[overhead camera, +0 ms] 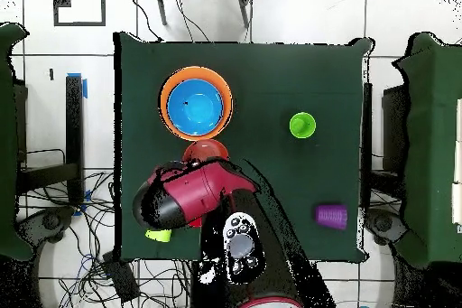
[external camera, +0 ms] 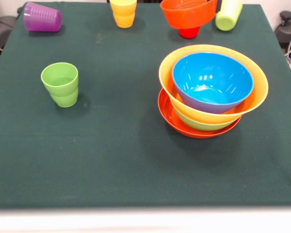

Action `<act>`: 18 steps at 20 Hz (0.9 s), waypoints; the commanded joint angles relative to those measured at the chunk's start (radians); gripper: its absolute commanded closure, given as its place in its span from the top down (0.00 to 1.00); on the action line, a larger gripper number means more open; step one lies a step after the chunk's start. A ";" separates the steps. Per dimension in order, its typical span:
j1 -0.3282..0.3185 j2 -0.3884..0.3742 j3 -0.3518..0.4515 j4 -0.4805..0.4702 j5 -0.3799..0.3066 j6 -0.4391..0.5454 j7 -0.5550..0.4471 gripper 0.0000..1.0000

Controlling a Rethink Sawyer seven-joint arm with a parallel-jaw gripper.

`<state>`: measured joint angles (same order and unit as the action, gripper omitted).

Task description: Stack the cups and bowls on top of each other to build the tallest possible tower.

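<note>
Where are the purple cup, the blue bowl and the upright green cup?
purple cup (external camera: 42, 17), front view, on its ribbed side as it lies tipped over.
blue bowl (external camera: 211, 77), front view, on its inner wall.
green cup (external camera: 61, 86), front view, on its outer wall below the rim.

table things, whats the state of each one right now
purple cup: on its side
green cup: upright, alone
yellow cup: upright
small orange bowl: tilted on the red cup
light green cup: leaning
blue bowl: upright, top of nested pile
</note>
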<state>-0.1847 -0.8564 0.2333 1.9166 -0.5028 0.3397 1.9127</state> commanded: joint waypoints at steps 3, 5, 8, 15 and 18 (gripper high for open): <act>-0.115 0.018 0.074 0.058 -0.041 0.090 -0.108 0.00; -0.078 0.050 0.069 0.026 -0.051 0.081 -0.072 0.00; 0.003 0.094 0.059 -0.047 -0.041 0.088 -0.010 0.00; 0.147 0.129 0.013 -0.137 0.016 0.128 0.093 0.00; 0.209 0.141 -0.011 -0.178 0.035 0.156 0.125 0.00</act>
<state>-0.0421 -0.7617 0.2362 1.8340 -0.4972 0.3721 1.9127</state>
